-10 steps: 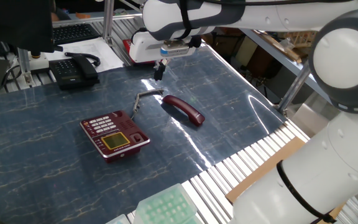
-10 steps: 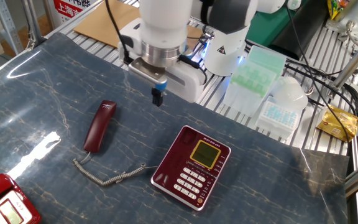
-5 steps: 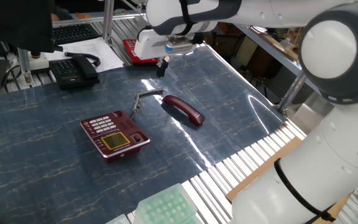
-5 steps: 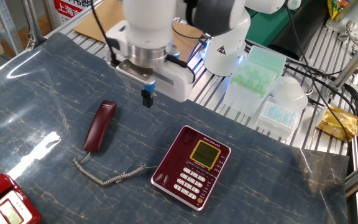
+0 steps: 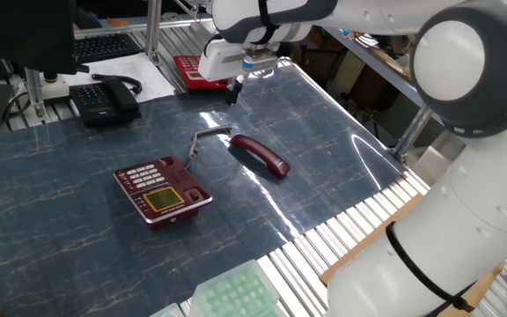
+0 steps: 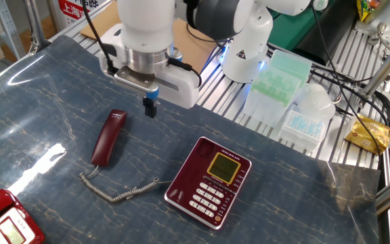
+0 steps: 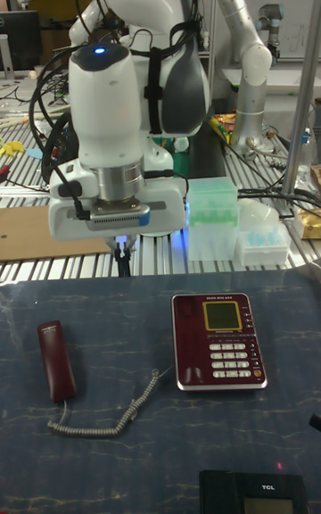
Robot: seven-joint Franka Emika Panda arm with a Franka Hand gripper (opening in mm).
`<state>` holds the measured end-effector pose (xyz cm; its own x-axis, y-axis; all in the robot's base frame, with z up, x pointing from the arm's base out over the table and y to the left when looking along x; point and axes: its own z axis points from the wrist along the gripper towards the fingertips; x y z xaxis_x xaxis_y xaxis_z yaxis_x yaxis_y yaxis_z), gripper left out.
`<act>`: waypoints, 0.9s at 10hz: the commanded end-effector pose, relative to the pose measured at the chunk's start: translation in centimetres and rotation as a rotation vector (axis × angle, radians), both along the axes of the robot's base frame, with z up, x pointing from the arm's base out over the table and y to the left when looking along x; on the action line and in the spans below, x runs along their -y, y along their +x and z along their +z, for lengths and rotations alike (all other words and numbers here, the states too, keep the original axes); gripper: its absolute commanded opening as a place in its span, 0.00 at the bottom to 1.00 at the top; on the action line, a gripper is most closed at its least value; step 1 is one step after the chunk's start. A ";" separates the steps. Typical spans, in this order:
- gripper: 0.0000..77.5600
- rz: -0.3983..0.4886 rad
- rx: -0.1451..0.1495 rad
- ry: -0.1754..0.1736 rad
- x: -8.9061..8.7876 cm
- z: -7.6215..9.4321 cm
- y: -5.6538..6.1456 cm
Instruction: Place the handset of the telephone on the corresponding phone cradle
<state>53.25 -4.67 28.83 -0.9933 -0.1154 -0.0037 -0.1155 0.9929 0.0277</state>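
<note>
The dark red handset (image 6: pixel 108 137) lies flat on the blue marbled table, apart from its telephone (image 6: pixel 208 181), and a thin grey coiled cord (image 6: pixel 117 193) trails between them. The phone cradle (image 6: pixel 185 173) is the bare strip on the base's side that faces the handset. My gripper (image 6: pixel 151 108) hangs above the table just beyond the handset's far end, fingers together and holding nothing. The one fixed view shows the gripper (image 5: pixel 233 91) behind the handset (image 5: pixel 260 156) and the telephone (image 5: pixel 162 190). In the tall view the gripper (image 7: pixel 121 264) is above and right of the handset (image 7: pixel 55 359).
A black desk phone (image 5: pixel 104 97) and a bright red phone (image 5: pixel 187 70) sit at the table's far edge. Green tip racks (image 6: pixel 276 74) and plastic boxes stand beside the robot base. The table's slatted metal rim (image 5: pixel 359 224) runs along the right.
The gripper has moved sideways along the back of the table, from near the telephone's side toward the handset's far end. Handset, cord and telephone have not moved.
</note>
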 end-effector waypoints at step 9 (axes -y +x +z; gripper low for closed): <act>0.00 -0.001 -0.011 -0.017 0.2 0.1 0.2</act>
<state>53.28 -4.81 28.73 -0.9923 -0.1240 0.0041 -0.1239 0.9922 0.0167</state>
